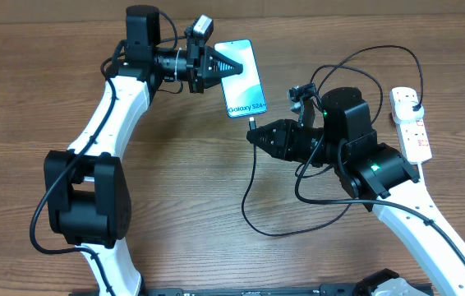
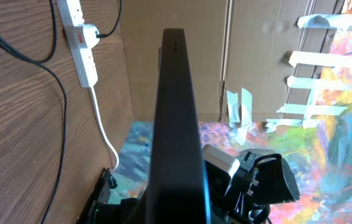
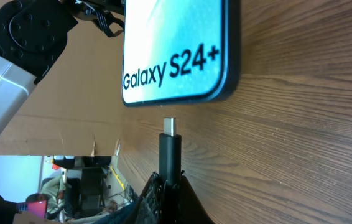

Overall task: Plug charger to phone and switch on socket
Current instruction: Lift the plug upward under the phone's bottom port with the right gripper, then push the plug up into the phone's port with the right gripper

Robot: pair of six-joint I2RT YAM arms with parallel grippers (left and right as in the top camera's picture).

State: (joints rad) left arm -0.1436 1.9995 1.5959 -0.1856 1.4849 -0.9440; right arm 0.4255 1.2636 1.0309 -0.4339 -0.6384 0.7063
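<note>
Black charger tip, pinched by right fingers, faces the phone clamped in left fingers; next, push it straight in.

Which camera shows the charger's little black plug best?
The right wrist view: the small black cable plug shows large, just short of the lit blue-white phone. Overhead it is a speck; the left wrist misses it.

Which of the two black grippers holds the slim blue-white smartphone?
The left gripper, shut on the slim blue-white phone; the right gripper pinches the black charger plug tip instead.
</note>
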